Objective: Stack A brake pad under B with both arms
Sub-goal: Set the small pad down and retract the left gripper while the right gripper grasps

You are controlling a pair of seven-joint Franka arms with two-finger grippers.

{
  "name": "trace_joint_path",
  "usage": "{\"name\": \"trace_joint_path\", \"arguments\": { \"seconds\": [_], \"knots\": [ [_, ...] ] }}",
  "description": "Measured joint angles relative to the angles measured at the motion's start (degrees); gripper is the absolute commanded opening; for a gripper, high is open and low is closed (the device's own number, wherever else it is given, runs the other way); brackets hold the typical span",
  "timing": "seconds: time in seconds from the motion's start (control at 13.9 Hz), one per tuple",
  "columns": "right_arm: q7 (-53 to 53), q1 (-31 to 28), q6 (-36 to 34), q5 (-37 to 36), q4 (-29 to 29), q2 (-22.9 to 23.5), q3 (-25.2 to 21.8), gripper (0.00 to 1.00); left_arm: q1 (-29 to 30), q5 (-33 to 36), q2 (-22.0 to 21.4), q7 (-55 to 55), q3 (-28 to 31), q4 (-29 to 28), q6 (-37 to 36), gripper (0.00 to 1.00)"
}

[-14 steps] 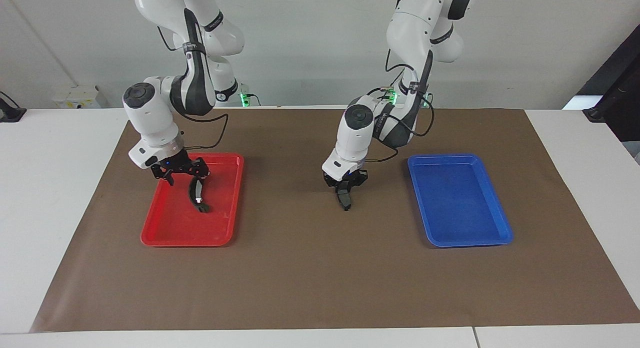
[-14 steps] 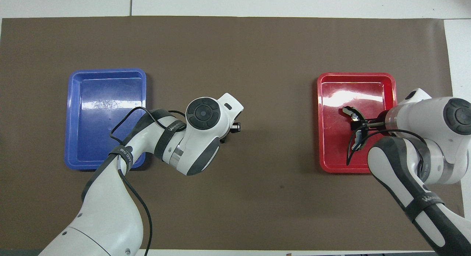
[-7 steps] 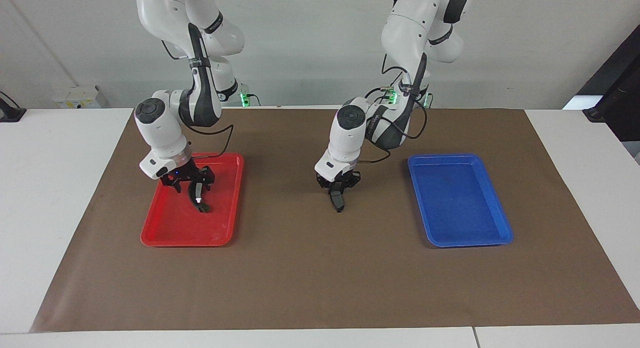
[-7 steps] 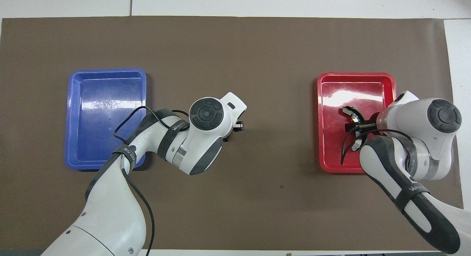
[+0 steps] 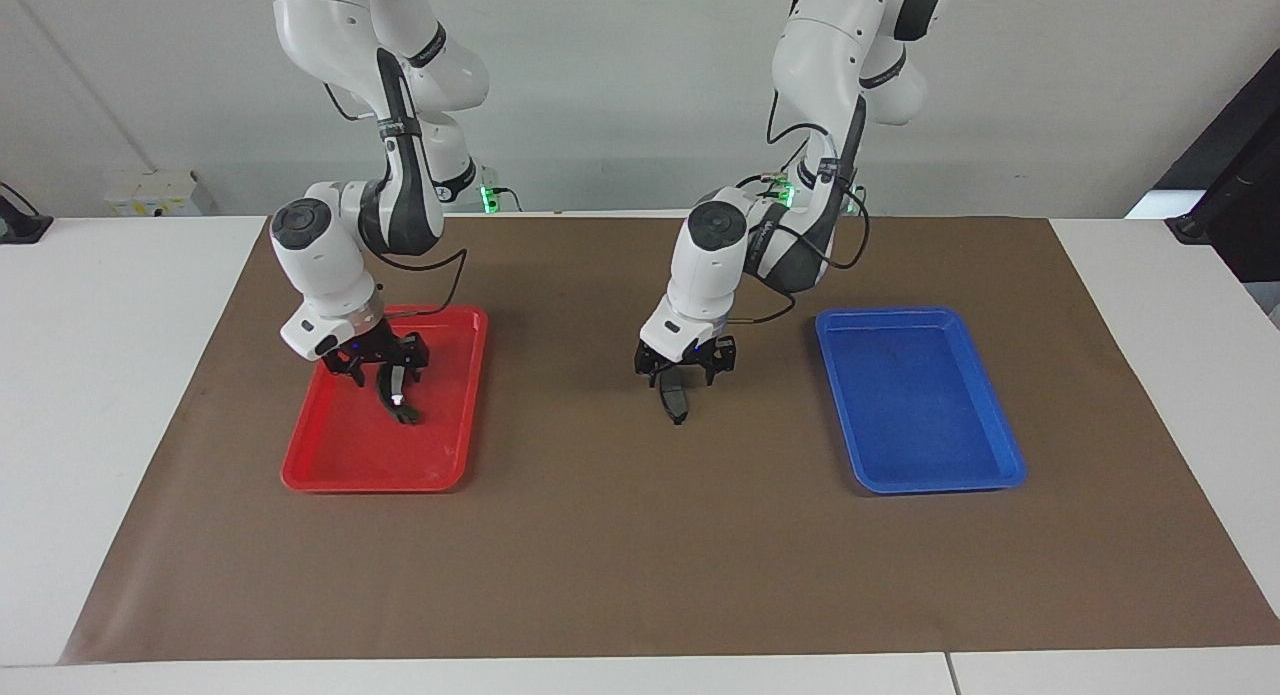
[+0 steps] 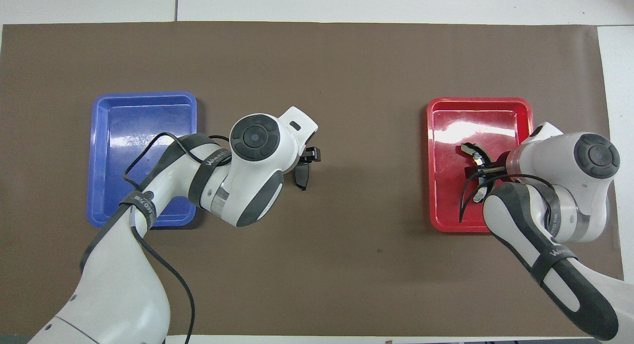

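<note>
**Inspector:** Report the A brake pad and what differs from a second ago.

**Robot:** The A brake pad (image 5: pixel 677 403) lies on the brown mat (image 5: pixel 620 545), directly under my left gripper (image 5: pixel 686 373), its upper end between the fingertips. A second ago those fingers were closed on it. They are now spread wide and have hold of nothing.

**Inspector:** And B?

**Robot:** B (image 5: pixel 397 395) lies in the red tray (image 5: pixel 340 465). My right gripper (image 5: pixel 385 367) has come down since then. Its fingers are apart, one on each side of B's middle. I cannot tell whether they touch it.

**Inspector:** Count.

**Robot:** One pad, one crescent shoe, two trays, one mat. The blue tray (image 5: pixel 930 415) sits well apart from both grippers, toward my left arm's end of the table.
</note>
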Motion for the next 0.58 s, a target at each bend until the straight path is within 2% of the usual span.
{"name": "trace_joint_path", "arguments": {
  "seconds": [0.29, 0.36, 0.43, 0.58],
  "knots": [
    [-0.03, 0.0, 0.07, 0.0, -0.73, 0.03, 0.0, 0.78, 10.37, 0.04, -6.9, 16.44, 0.38, 0.08, -11.13, 0.99],
    [-0.03, 0.0, 0.1, 0.0, -0.8, 0.03, 0.0, 0.76, 13.31, 0.03, -7.99, 21.08, 0.46, 0.07, -13.09, 0.99],
    [-0.03, 0.0, 0.14, 0.01, -0.85, 0.03, 0.0, 0.7, 16.05, 0.03, -8.79, 25.24, 0.51, 0.06, -14.8, 0.99],
    [-0.04, 0.0, 0.16, 0.0, -0.9, 0.03, 0.01, 0.22, 20.7, 0.02, -10.0, 32.03, 0.57, 0.07, -17.73, 0.99]
  ]
}}
